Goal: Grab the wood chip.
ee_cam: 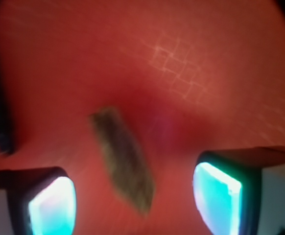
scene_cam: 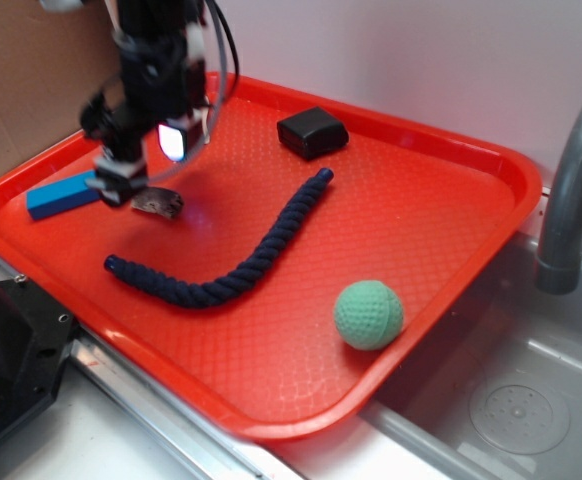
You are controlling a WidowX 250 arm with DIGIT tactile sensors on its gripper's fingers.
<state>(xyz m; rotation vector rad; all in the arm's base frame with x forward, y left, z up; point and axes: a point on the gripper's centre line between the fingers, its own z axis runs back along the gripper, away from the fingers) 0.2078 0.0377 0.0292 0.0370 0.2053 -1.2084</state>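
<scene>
red plastic tray (scene_cam: 451,190) holds everything: at its left edge a blue block (scene_cam: 63,194), then the gripper (scene_cam: 136,192) poised just above the wood chip (scene_cam: 158,203), further right a dark blue rope (scene_cam: 233,262), a black box (scene_cam: 312,132) and a green ball (scene_cam: 368,314). in the blurred wrist view the chip (ee_cam: 123,159) lies slanted on the tray between the two glowing fingers (ee_cam: 52,205), which stand wide apart and touch nothing.
</scene>
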